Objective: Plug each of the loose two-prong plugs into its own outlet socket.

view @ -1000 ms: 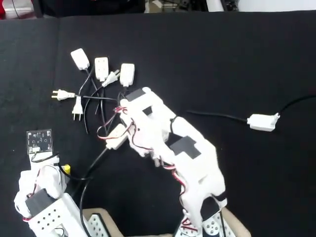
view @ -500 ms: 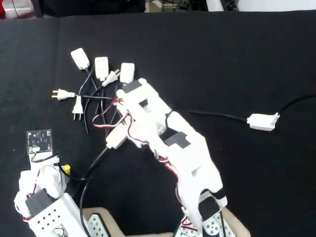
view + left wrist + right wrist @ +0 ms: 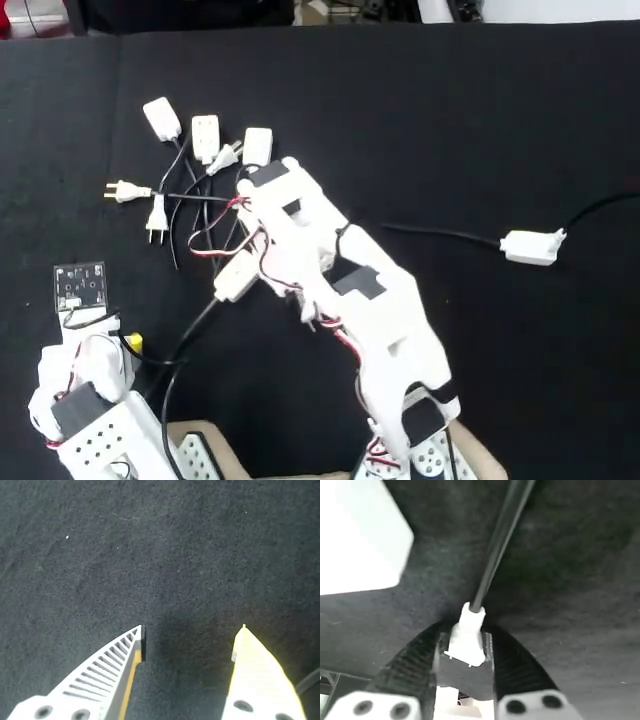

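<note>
Over the last second the right arm [image 3: 330, 270] has pushed forward across the desk [image 3: 450, 120], and its wrist now sits just beside the nearest outlet socket [image 3: 257, 147].

In the right wrist view, the right gripper [image 3: 464, 647] has its black ribbed jaws clenched on a small white two-prong plug [image 3: 469, 630]. A smooth black cord [image 3: 500, 540] runs away from the plug. The prongs are hidden. A blocky white socket body [image 3: 355, 535], matte plastic with a chamfered corner, lies near, off to one side of the plug.

The left gripper [image 3: 192, 630] hangs with its jaws released over bare, felt-like black cloth.

The step in hand looks like lining up the held plug. It would go best by turning the wrist until the plug faces the socket squarely, then pushing slowly and straight. The light socket may slide on the cloth.

Three more sockets [image 3: 205, 137] and several loose plugs [image 3: 125, 191] lie tangled in thin black cords close by.
</note>
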Available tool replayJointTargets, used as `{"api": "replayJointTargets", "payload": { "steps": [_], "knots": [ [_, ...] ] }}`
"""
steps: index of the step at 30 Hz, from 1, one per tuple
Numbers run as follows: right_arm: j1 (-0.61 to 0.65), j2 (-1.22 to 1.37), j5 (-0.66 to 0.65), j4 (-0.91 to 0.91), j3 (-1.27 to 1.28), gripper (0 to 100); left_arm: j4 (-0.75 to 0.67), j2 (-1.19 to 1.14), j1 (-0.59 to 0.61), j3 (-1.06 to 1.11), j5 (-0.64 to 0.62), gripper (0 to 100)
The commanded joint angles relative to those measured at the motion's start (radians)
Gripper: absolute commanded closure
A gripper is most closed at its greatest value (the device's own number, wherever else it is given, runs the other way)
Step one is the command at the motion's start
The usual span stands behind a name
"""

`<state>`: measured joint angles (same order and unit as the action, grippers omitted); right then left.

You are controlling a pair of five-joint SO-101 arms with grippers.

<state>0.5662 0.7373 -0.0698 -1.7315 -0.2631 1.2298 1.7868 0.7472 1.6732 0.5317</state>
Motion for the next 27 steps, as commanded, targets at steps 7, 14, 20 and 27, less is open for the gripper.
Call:
{"api": "replayJointTargets", "payload": {
  "steps": [7,14,20,27],
  "knots": [
    [0.003,-0.096,0.058,-0.029,-0.021,98.6,-0.003,0.002,-0.012,-0.007,0.011,71],
    [-0.023,-0.26,0.057,0.011,0.153,98.5,-0.003,0.002,-0.012,-0.007,0.011,71],
    [-0.044,-0.263,-0.021,0.068,0.248,92.2,-0.003,0.002,-0.012,-0.007,0.011,71],
    [-0.057,-0.268,-0.035,0.037,0.217,74.4,-0.003,0.002,-0.012,-0.007,0.011,71]
  ]
}}
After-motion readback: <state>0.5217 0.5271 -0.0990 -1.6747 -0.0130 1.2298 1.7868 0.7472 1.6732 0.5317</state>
